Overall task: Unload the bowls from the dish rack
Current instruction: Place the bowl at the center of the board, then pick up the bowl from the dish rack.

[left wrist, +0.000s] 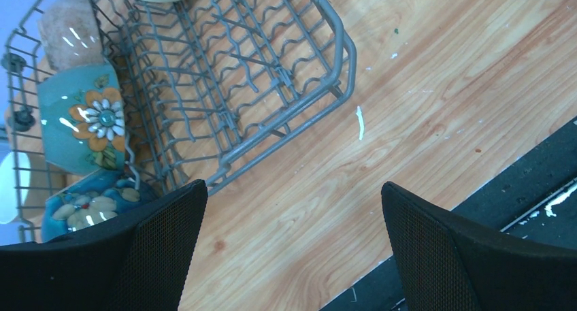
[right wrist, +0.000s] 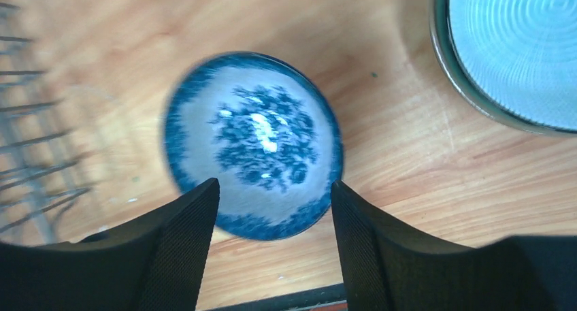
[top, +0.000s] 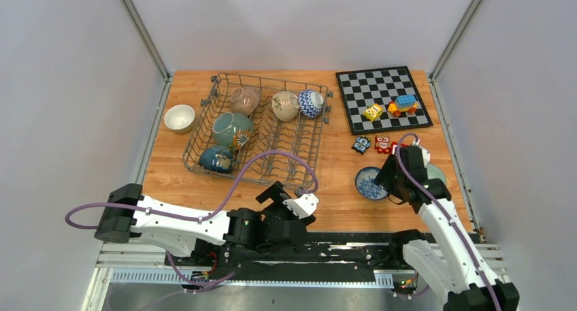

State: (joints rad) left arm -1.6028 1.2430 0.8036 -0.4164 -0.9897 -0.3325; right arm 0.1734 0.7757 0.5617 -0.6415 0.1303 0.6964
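Observation:
The grey wire dish rack stands at the table's back left. It holds several bowls: a pink one, a cream one, a blue-and-white one, a teal flowered one and a dark blue one. My left gripper is open and empty by the rack's near right corner. My right gripper is open over the near rim of a blue patterned bowl that sits on the table. A pale blue bowl lies beside it.
A white bowl sits on the table left of the rack. A chessboard at the back right carries two toy cars. Three small toy figures lie in front of it. A black rail runs along the near edge.

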